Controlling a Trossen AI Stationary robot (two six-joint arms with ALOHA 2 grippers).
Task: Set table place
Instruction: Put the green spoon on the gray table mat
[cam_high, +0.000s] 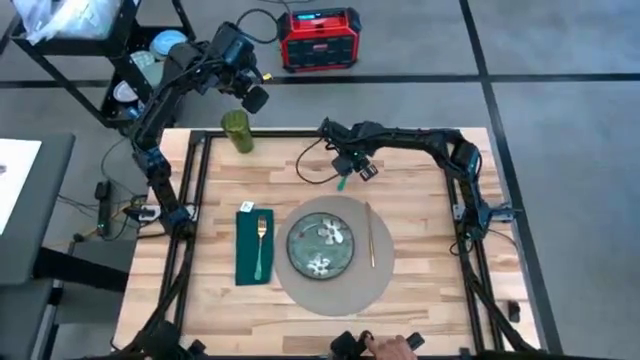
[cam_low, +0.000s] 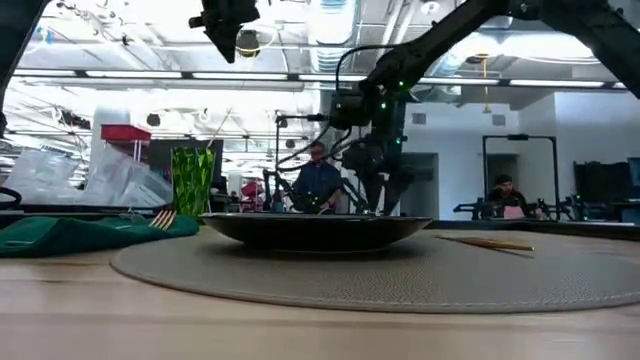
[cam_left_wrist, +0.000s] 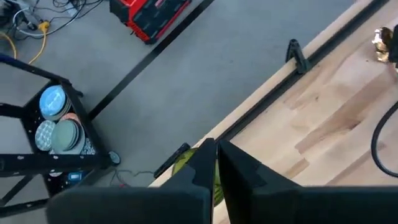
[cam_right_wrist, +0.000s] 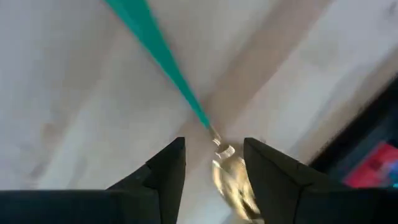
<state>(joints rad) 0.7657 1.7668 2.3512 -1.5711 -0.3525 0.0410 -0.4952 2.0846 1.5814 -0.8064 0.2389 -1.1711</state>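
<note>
The right gripper (cam_right_wrist: 214, 163) hovers, fingers apart, directly over a teal-handled, gold-headed utensil (cam_right_wrist: 163, 59) (spoon, probably) on the table (cam_high: 420, 290) — its handle running diagonally to the upper left in the wrist view, the placemat (cam_high: 372, 283) just beyond; the left gripper (cam_left_wrist: 216, 163), fingers together, waits far off.

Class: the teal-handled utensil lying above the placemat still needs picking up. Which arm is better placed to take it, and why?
Right. Its end effector is right over the teal-handled utensil, fingers open around it in the wrist view. The left end effector sits past the table's far edge, near the green glass.
</note>
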